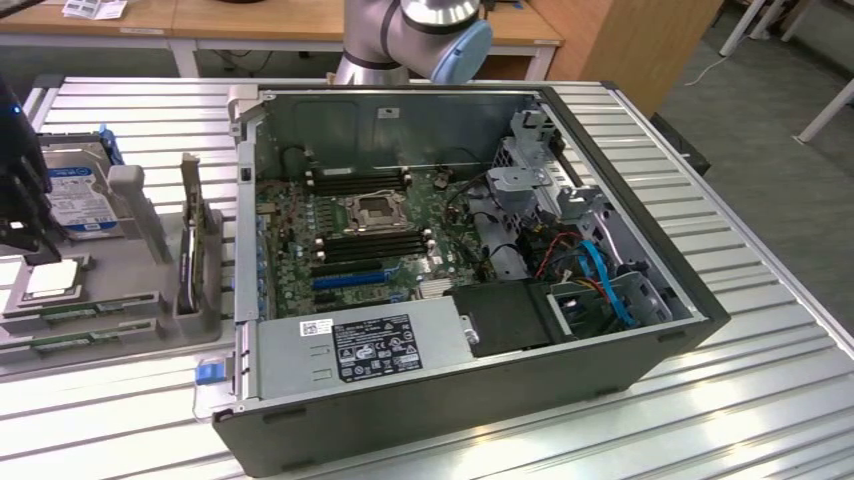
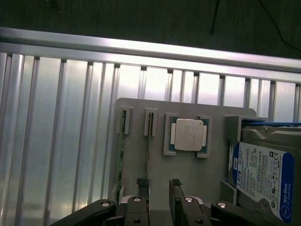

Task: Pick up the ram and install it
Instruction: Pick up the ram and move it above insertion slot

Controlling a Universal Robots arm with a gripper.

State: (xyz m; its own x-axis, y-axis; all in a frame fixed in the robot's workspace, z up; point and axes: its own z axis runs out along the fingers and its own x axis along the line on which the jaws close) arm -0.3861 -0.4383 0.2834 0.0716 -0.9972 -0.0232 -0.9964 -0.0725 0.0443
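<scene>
Grey plastic holder on the ribbed metal counter carried the ram standing on edge in a slot, between a second stick and a silver CPU. The gripper hung released above the holder, jaws spread by the ram's end, grasping nothing.

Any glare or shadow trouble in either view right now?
Exterior view: bright glare streaks on the slatted table, while the inside of the case sits in shade. Wrist view: the table slats wash out nearly white, the CPU lid glints, and the ram looks dim, seen edge-on.
</scene>
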